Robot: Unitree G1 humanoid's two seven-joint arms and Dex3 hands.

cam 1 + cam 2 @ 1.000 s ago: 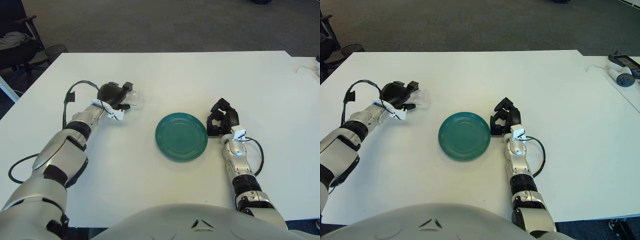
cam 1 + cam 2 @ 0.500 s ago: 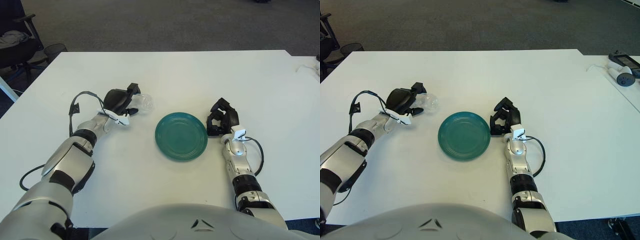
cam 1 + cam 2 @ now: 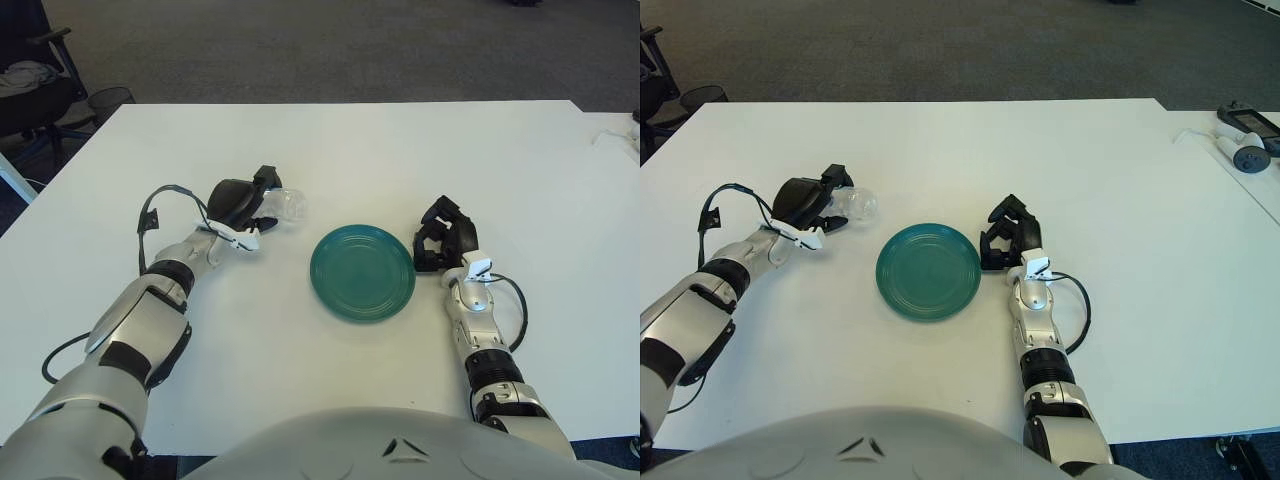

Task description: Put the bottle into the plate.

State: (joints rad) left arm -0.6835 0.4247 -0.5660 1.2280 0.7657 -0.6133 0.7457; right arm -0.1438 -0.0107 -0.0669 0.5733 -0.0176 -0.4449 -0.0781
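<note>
A clear plastic bottle (image 3: 287, 204) lies on its side in my left hand (image 3: 250, 204), whose dark fingers are curled around it, left of the plate. The teal plate (image 3: 362, 272) sits on the white table near the middle, with nothing on it. A small gap of table separates the bottle from the plate's left rim. My right hand (image 3: 443, 240) shows just right of the plate, fingers curled and holding nothing.
The white table (image 3: 360, 150) stretches far behind the plate. A small white-and-grey device (image 3: 1248, 152) lies at the far right edge. A dark chair (image 3: 30, 80) stands off the table's left corner.
My left hand carried the bottle rightward toward the plate over the first half second, then barely moved. The right hand stayed still.
</note>
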